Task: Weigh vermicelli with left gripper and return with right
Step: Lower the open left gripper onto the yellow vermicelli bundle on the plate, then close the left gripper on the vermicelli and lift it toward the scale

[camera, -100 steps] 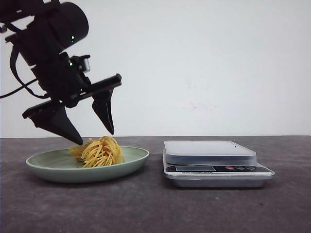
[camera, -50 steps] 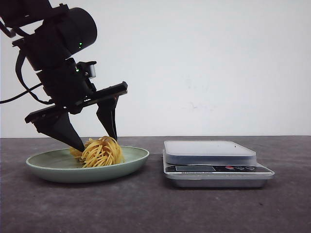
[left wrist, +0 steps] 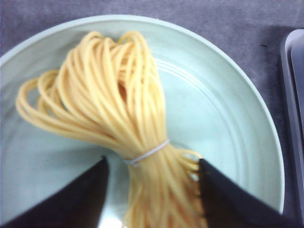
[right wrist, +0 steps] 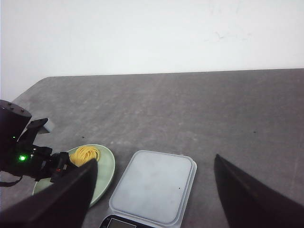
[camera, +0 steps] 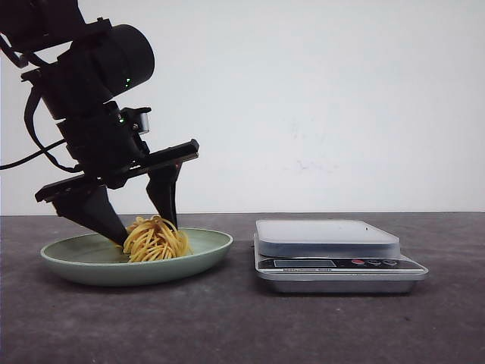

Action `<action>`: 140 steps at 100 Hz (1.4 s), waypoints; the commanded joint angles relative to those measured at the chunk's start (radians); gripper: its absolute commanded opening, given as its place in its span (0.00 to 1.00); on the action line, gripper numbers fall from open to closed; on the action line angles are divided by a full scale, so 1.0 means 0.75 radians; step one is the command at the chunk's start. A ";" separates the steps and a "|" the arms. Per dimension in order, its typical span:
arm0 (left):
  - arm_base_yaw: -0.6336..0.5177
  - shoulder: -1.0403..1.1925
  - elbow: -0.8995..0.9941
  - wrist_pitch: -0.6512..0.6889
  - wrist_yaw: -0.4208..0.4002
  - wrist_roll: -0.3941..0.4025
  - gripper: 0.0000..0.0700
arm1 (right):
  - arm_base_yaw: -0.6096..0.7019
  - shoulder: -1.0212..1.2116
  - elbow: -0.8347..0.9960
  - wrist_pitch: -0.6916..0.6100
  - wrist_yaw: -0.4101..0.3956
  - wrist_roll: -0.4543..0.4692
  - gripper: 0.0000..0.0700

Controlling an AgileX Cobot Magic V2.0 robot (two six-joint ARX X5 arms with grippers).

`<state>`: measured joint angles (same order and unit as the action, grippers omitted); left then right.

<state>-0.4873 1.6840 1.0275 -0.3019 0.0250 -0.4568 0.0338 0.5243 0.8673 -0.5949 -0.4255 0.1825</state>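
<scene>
Vermicelli (camera: pixel 154 239): tied nest of thin yellow strands, lying on the plate (camera: pixel 204 254), between the fingers.
Left end effector (camera: pixel 145 230): spread, black wedge fingers straddling the nest.
Right end effector (right wrist: pixel 154 190): spread, held up away from the kitchen scale (camera: pixel 333 254).
Plate: smooth pale green, round, on grey tabletop (camera: pixel 242 326).

Scale (camera: pixel 339 258) display unreadable; vermicelli (left wrist: pixel 124 128) lower end cut off, blurred.
</scene>
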 commanded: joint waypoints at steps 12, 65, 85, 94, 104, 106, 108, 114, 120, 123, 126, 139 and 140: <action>-0.008 0.037 0.031 0.017 -0.009 -0.002 0.08 | 0.005 0.004 0.024 0.010 -0.005 -0.003 0.70; -0.008 -0.172 0.038 0.022 -0.001 0.036 0.01 | 0.005 0.004 0.024 0.009 0.000 -0.004 0.70; -0.026 -0.430 0.038 0.045 0.115 0.056 0.01 | 0.005 0.004 0.024 0.007 -0.001 -0.004 0.70; -0.053 -0.501 0.038 0.111 0.182 0.013 0.01 | 0.005 0.004 0.024 0.010 0.000 -0.003 0.70; -0.096 -0.508 0.056 0.185 0.210 -0.038 0.01 | 0.005 0.004 0.024 0.022 -0.001 0.002 0.70; -0.104 -0.499 0.063 0.194 0.214 -0.042 0.01 | 0.005 0.004 0.024 0.024 -0.001 0.002 0.70; -0.114 -0.489 0.072 0.204 0.215 -0.044 0.01 | 0.005 0.004 0.024 0.025 -0.001 0.002 0.70; -0.148 -0.453 0.098 0.227 0.218 -0.047 0.01 | 0.005 0.004 0.024 0.029 -0.001 0.002 0.70; -0.187 -0.399 0.138 0.227 0.217 -0.045 0.01 | 0.005 0.004 0.025 0.030 -0.001 0.002 0.71; -0.204 -0.367 0.162 0.227 0.216 -0.045 0.01 | 0.005 0.004 0.025 0.029 -0.001 0.002 0.70; -0.220 -0.332 0.189 0.224 0.217 -0.045 0.01 | 0.005 0.004 0.025 0.029 -0.001 0.002 0.70; -0.287 -0.158 0.317 0.223 0.217 -0.045 0.01 | 0.005 0.004 0.028 0.029 -0.001 0.002 0.70; -0.292 -0.143 0.328 0.223 0.217 -0.045 0.01 | 0.005 0.004 0.028 0.029 -0.001 0.002 0.70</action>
<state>-0.6849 1.5177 1.2152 -0.1528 0.1841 -0.4900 0.0338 0.5243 0.8673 -0.5869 -0.4248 0.1829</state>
